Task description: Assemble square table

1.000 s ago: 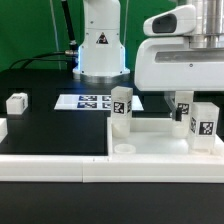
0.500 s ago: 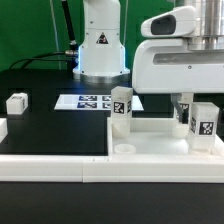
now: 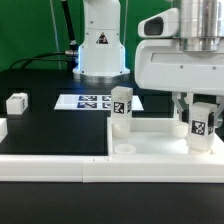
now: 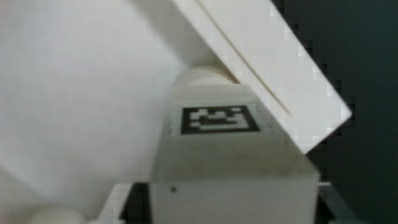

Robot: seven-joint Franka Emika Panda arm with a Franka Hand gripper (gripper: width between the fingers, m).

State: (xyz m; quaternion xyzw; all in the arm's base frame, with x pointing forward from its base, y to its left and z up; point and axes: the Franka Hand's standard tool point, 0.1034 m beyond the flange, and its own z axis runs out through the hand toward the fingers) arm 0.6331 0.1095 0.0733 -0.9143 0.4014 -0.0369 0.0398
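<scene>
The square table's white tabletop lies rim-up at the exterior view's right. One tagged white leg stands upright at its back left corner. A second tagged leg stands at the right side. My gripper comes down over it, with a jaw on each side of it. In the wrist view that leg fills the space between the jaws of my gripper, beside the tabletop's raised rim. I cannot tell whether the leg's foot touches the tray floor.
The marker board lies on the black mat behind the tabletop. A loose white leg rests at the exterior view's left, another white part at the left edge. A long white border rail runs along the front. The robot base stands behind.
The jaws have closed from wide apart onto the right-hand leg. The gripper body has shifted slightly, and the leg has turned in place.
</scene>
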